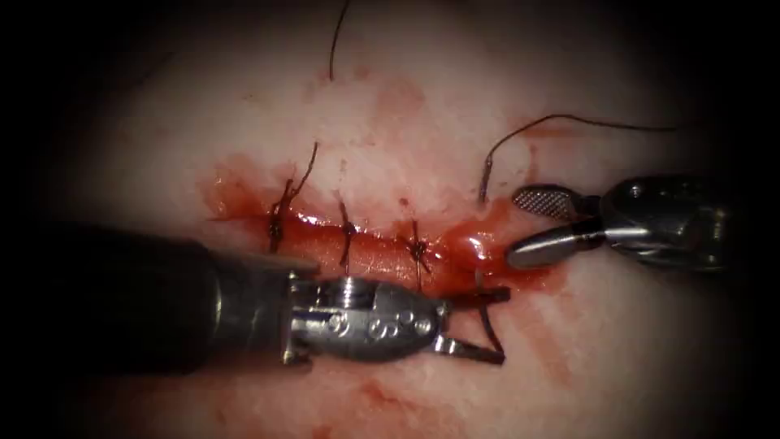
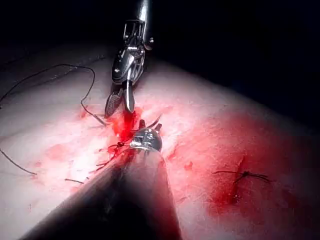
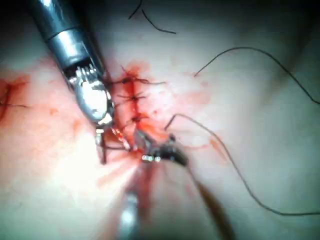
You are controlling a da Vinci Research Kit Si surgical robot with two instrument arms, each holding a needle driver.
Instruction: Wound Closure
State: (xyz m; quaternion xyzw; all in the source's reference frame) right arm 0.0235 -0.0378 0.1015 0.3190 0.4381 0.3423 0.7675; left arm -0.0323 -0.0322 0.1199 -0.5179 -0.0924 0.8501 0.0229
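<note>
The left tool [image 1: 479, 325] stands with jaws apart and empty just below the cut's [image 1: 366, 248] right end; the right tool [image 1: 532, 228] is likewise spread, holding nothing. The needle [image 1: 485, 180] stands in the tissue [image 1: 634, 341] above that end (thread [image 1: 585, 122] trailing right). Unheld, it could be knocked sideways by either jaw and tear the edge.

The cut [image 1: 366, 248] runs nine to three across the tissue [image 1: 406, 122], three stitches [image 1: 347, 236] along it. The left tool [image 1: 475, 325] lies at six, the right tool [image 1: 520, 228] at three, the needle [image 1: 485, 180] standing in tissue beside it.
</note>
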